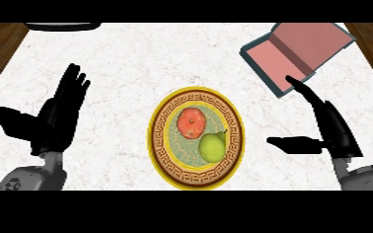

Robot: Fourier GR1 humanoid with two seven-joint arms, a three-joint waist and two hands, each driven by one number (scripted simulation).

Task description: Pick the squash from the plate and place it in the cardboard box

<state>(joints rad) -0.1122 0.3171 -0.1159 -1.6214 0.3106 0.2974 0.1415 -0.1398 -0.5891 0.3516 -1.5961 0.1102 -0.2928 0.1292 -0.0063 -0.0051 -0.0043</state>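
Observation:
A yellow-rimmed patterned plate point(162, 128) lies at the counter's centre. On it sit an orange-red squash point(192, 122) and, touching it on the lower right, a green pear-like fruit point(212, 146). The cardboard box point(299, 54), pinkish inside with a grey rim, stands at the back right. My right hand point(329, 124) is open to the right of the plate, fingers pointing up toward the box's near corner, thumb out toward the plate. My left hand point(59, 109) is open and resting at the left, fingers up, well apart from the plate.
A dark round object point(62, 26) shows partly at the back left edge. Wooden strips point(9, 34) border the white marble counter on both sides.

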